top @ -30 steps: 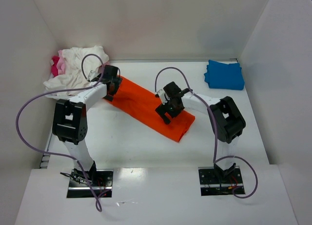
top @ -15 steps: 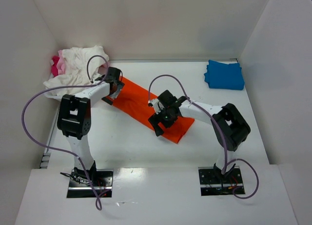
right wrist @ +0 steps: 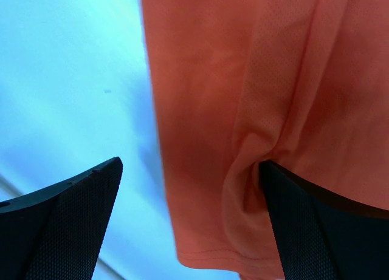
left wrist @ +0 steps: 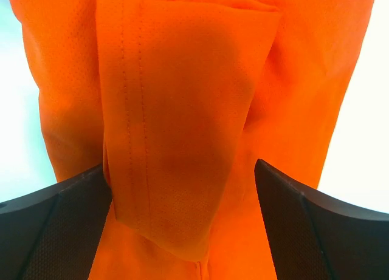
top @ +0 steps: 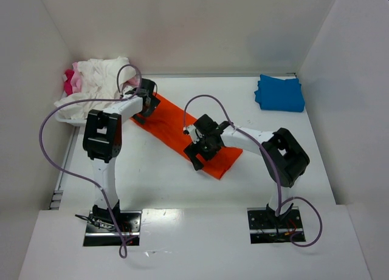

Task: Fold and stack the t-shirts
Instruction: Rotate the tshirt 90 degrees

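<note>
The orange t-shirt (top: pixel 176 129) lies folded into a long strip running diagonally across the table. My left gripper (top: pixel 146 104) is open over its far left end; in the left wrist view a folded sleeve flap (left wrist: pixel 182 128) sits between the fingers (left wrist: pixel 55 231). My right gripper (top: pixel 197 153) is open at the strip's near left edge; in the right wrist view one finger (right wrist: pixel 316 231) presses into the cloth (right wrist: pixel 255 79) and the other finger (right wrist: pixel 61 225) is over bare table. A folded blue t-shirt (top: pixel 279 93) lies far right. White (top: pixel 97 79) and pink (top: pixel 70 81) shirts are heaped far left.
White walls enclose the table on the left, back and right. The heap of white and pink cloth sits in the far left corner beside my left arm. Purple cables loop above both arms.
My right gripper has moved left and nearer, from the middle of the orange strip to its near left edge. My left gripper has shifted a little right onto the strip's far end.
</note>
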